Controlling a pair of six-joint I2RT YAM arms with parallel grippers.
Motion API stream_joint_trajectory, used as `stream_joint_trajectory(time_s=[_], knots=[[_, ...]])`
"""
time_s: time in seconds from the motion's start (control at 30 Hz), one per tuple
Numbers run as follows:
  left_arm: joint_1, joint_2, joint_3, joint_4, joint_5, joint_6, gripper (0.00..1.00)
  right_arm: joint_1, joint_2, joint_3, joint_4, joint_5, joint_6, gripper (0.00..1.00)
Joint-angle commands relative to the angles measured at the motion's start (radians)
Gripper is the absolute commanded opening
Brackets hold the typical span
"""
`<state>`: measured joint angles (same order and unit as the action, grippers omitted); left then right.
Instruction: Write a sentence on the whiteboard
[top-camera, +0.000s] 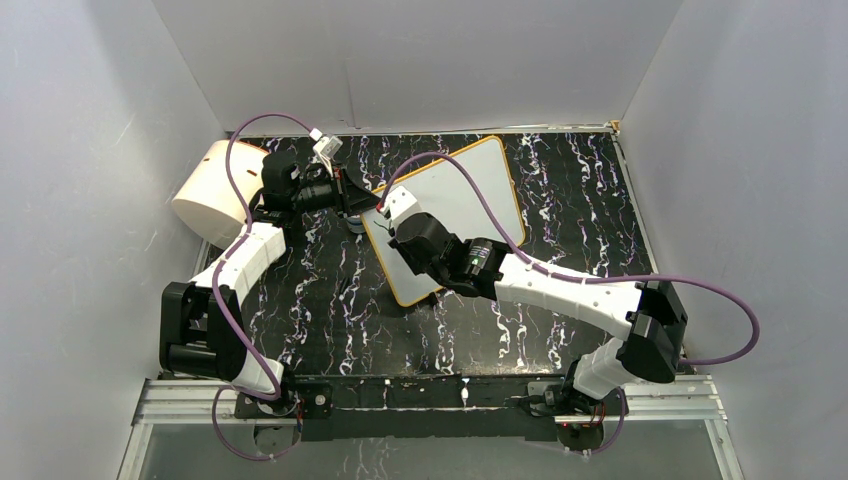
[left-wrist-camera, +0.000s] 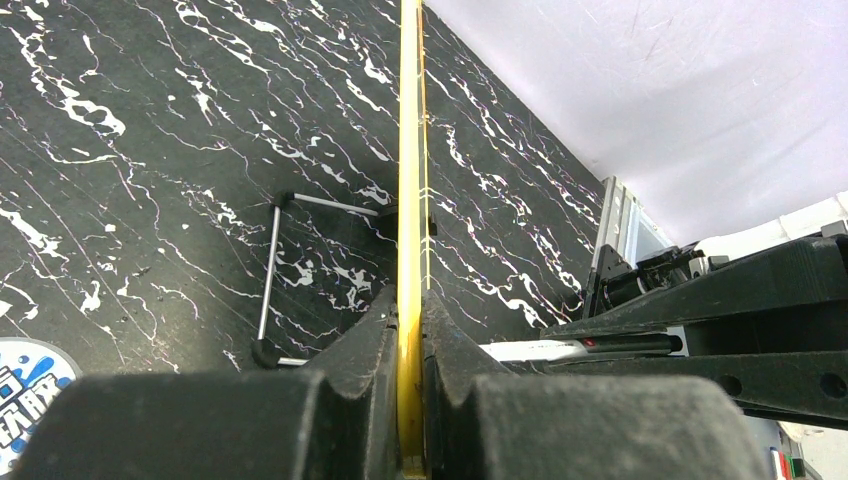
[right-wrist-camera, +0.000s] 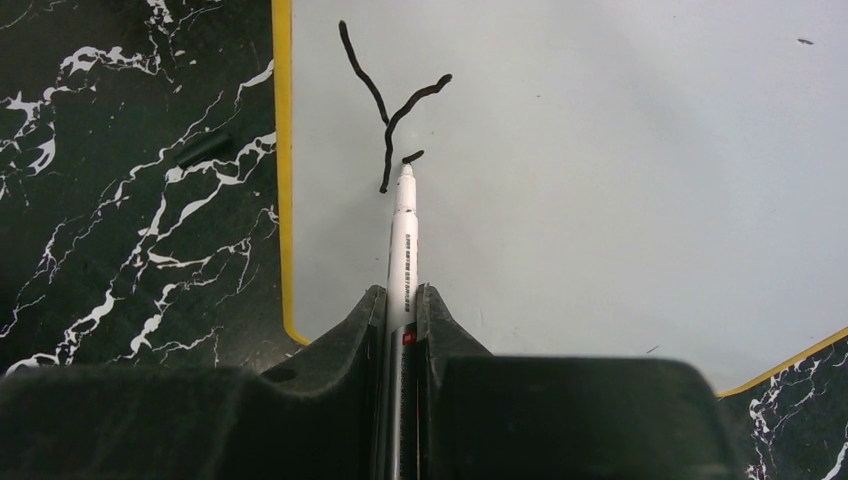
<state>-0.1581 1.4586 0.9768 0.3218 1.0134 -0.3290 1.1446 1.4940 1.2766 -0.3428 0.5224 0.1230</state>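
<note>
**Top view:** The whiteboard (top-camera: 470, 185) is held up tilted above the black marbled bench (top-camera: 580, 200), near the middle, with its orange-yellow rim showing all round. The left claw (top-camera: 358, 205) reaches in from the left and meets the board at its left edge. The right claw (top-camera: 392, 213) hangs over the board's left part. A cream cylinder (top-camera: 210, 195) lies on its side at the far left, behind the left arm. No lettering can be made out from here.

**Left wrist view:** The board's rim (left-wrist-camera: 410, 150) is seen edge-on as a yellow strip running straight up the frame. The left claw (left-wrist-camera: 410, 310) is narrow, its 2 fingers (left-wrist-camera: 375, 330) pressed against either face of the rim. A thin wire stand (left-wrist-camera: 268, 275) with black ends rests on the bench left of the board, reaching to the rim. On the right, a white marker (left-wrist-camera: 560, 349) shows among the other arm's black parts.

**Right wrist view:** The right claw (right-wrist-camera: 400, 300) is clamped on the marker (right-wrist-camera: 404, 230), which points up the frame with its tip on the white surface (right-wrist-camera: 600, 150). Of the sentence (right-wrist-camera: 390, 110), only 1 letter, a black "Y", is drawn near the board's left rim, plus 1 short stroke just beside the tip. A small dark stub (right-wrist-camera: 203, 148) lies on the bench to the left of the rim.
</note>
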Motion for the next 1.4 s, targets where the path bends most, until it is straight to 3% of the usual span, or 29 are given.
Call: stream_joint_trajectory(time_s=[0.0, 0.63, 1.37], knots=[[-0.026, 0.014, -0.028, -0.053, 0.037, 0.033, 0.0, -0.006, 0.016, 0.009, 0.001, -0.027, -0.015, 0.0], [-0.027, 0.017, -0.028, -0.058, 0.037, 0.038, 0.0, -0.007, 0.004, -0.014, -0.058, 0.043, 0.006, 0.0], [-0.027, 0.019, -0.028, -0.058, 0.042, 0.038, 0.0, -0.014, -0.029, -0.043, 0.061, 0.106, 0.01, 0.0]])
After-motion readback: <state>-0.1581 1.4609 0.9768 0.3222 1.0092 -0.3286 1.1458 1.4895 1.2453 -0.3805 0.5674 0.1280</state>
